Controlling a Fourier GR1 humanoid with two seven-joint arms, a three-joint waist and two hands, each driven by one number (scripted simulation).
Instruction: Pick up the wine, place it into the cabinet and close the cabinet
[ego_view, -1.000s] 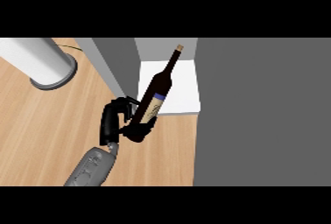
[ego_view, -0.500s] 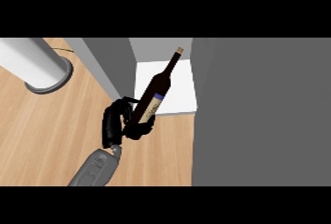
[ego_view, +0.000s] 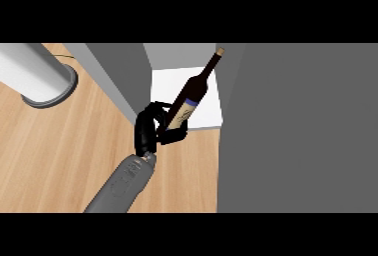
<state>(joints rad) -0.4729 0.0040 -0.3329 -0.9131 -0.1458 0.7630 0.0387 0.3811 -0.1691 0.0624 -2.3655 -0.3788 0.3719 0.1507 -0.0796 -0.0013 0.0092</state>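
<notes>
The wine bottle is dark, with a blue band and a pale label. It is tilted, its neck pointing up and to the right over the cabinet's white shelf. My left hand is shut on the bottle's lower part from the left, fingers curled round it and hiding its base. The bottle's base end hangs at the shelf's front edge, above the wooden counter. My right hand does not show.
A wide grey cabinet panel fills the right side next to the shelf. A grey cabinet wall borders the shelf's left. A pale cylinder on a grey round base stands at the far left.
My left hand has carried the bottle farther away and slightly right, so more of it now lies over the white shelf. The bottle's tilt is about the same.
</notes>
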